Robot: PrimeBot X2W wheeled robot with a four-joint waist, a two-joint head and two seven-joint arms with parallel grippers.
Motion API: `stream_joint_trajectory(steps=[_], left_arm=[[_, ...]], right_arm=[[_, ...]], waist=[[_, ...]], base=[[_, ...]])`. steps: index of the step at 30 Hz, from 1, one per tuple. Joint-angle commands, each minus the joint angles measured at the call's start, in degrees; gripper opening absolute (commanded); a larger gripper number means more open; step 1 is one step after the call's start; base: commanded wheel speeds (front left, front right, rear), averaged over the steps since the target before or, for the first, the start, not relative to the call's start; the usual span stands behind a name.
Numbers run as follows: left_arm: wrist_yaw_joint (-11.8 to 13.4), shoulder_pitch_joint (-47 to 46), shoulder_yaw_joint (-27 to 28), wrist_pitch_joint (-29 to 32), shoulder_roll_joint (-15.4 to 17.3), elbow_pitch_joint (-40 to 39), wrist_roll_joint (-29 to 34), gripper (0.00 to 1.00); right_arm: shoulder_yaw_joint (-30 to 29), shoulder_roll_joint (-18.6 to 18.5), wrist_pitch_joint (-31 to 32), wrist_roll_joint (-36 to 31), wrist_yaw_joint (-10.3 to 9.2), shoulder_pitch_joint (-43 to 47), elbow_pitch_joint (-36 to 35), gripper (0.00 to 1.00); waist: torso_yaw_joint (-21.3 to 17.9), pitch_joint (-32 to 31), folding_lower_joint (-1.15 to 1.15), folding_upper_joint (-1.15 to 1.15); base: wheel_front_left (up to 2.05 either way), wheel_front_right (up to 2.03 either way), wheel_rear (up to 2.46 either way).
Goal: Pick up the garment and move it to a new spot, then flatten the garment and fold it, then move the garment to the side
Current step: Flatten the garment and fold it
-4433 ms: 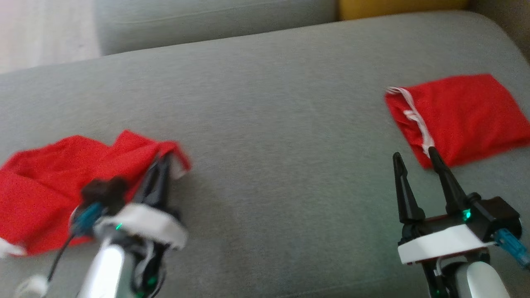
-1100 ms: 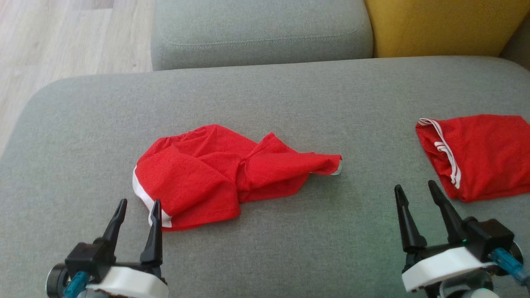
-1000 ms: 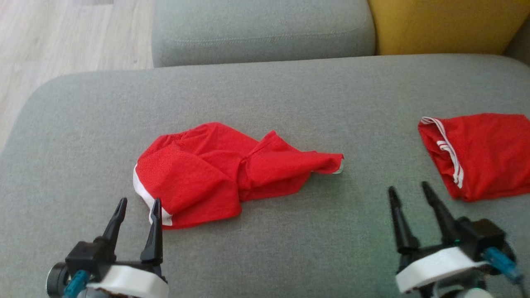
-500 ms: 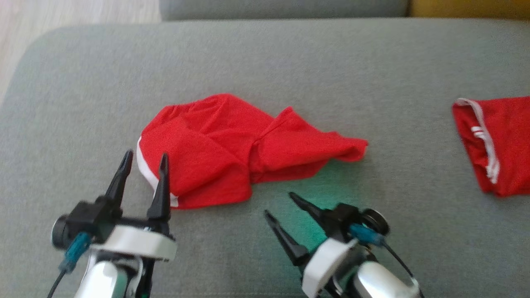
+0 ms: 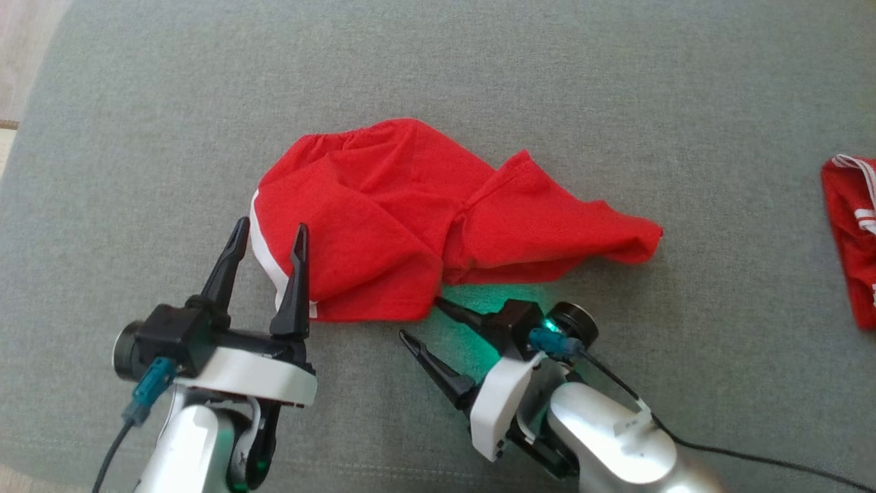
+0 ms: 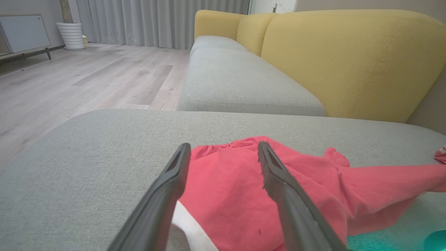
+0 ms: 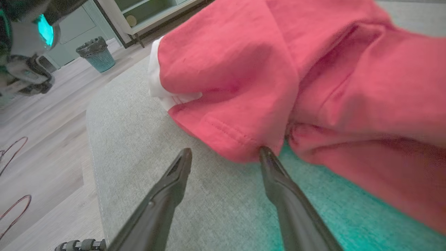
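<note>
The left end effector and right end effector each carry 2 long, tapered black fingers on a black block backed by a white plate, with a teal connector, thin dark cable, a small green light and glossy silver forearm.

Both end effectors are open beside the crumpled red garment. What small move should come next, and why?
Probably ease the right end effector forward and close on the near hem corner of the red garment: it is open, with one fingertip at that corner and the other over bare cushion. The left end effector, also open, faces the white-trimmed edge.
</note>
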Motion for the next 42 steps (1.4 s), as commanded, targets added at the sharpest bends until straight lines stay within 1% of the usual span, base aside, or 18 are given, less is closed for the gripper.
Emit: stream_joint_trajectory(steps=[1, 2, 8, 12, 15, 18, 26, 27, 28, 29, 30, 37, 42], left_arm=[[-0.3, -2.2, 2.6, -0.7, 0.4, -1.7, 0.5, 1.0], [-0.4, -2.3, 2.8, -0.7, 0.3, -1.7, 0.7, 1.0], [-1.1, -1.9, 4.3, -0.7, -0.2, -1.6, 1.7, 1.0], [-1.4, -1.2, 5.0, -0.7, -0.5, -1.7, 2.3, 1.0], [-1.7, -0.7, 5.4, -0.7, -0.7, -1.6, 2.7, 1.0], [-1.9, 0.0, 5.8, -0.7, -0.9, -1.5, 3.0, 1.0], [-2.2, 1.8, 6.9, -0.7, -0.8, -1.5, 3.7, 1.0], [-2.2, 2.0, 7.0, -0.7, -0.8, -1.5, 3.7, 1.0], [-2.2, 2.0, 7.0, -0.7, -0.8, -1.5, 3.7, 1.0], [-2.3, 2.2, 7.0, -0.7, -0.7, -1.4, 3.8, 1.0], [-2.3, 2.4, 7.1, -0.7, -0.7, -1.4, 3.8, 1.0], [-2.3, 4.4, 7.6, -0.7, -0.1, -1.7, 4.1, 1.0], [-2.2, 6.5, 7.5, -0.7, 0.6, -1.6, 4.2, 1.0]], right_arm=[[0.9, 1.0, -0.9, 0.8, 0.37, -1.4, -1.3, 0.11], [1.4, 1.0, -1.2, 1.4, 0.37, -1.9, -0.9, 0.0], [1.3, 1.0, -4.3, 3.7, 0.37, -3.5, -0.1, 0.0], [-0.9, 1.0, -6.7, 3.9, 0.37, -3.6, -2.0, 0.0], [-4.3, 0.8, -8.2, 2.6, 0.37, -3.2, -4.2, 0.0], [-9.3, 0.1, -9.0, 0.7, 0.37, -1.4, -7.4, 0.0], [-22.0, -0.9, -8.6, -5.6, 0.37, 6.6, -18.9, 0.0], [-23.7, -0.9, -8.2, -6.7, 0.37, 7.6, -20.4, 0.2], [-23.7, -0.9, -8.2, -6.7, 0.37, 7.6, -20.4, 0.2], [-25.6, -0.9, -7.7, -7.7, 0.37, 8.8, -21.9, 0.64], [-27.3, -0.9, -7.2, -8.7, 0.37, 9.9, -23.4, 1.0], [-40.0, -1.1, -2.3, -14.4, 0.37, 19.3, -33.3, 1.0], [-44.3, -1.2, 1.5, -16.4, 0.37, 26.2, -37.7, 1.0]], waist=[[0.0, -0.1, -0.01, 0.0], [0.0, -0.1, -0.01, 0.0], [-0.9, -1.0, -0.01, 0.0], [-2.1, -2.1, -0.01, 0.0], [-3.1, -3.2, -0.01, 0.0], [-4.0, -4.5, -0.01, 0.0], [-6.4, -7.3, -0.01, 0.0], [-6.6, -7.6, -0.01, 0.0], [-6.6, -7.6, -0.01, 0.0], [-6.8, -7.9, -0.01, 0.0], [-7.0, -8.1, -0.01, 0.0], [-7.6, -10.1, -0.01, 0.0], [-7.9, -11.8, -0.01, 0.0]], base=[[0.0, 0.0, 0.0], [0.0, 0.0, 0.0], [0.0, 0.0, 0.0], [0.0, 0.0, 0.0], [0.0, 0.0, 0.0], [0.0, 0.0, 0.0], [0.0, 0.0, 0.0], [0.0, 0.0, 0.0], [0.0, 0.0, 0.0], [0.0, 0.0, 0.0], [0.0, 0.0, 0.0], [0.0, 0.0, 0.0], [0.0, 0.0, 0.0]])
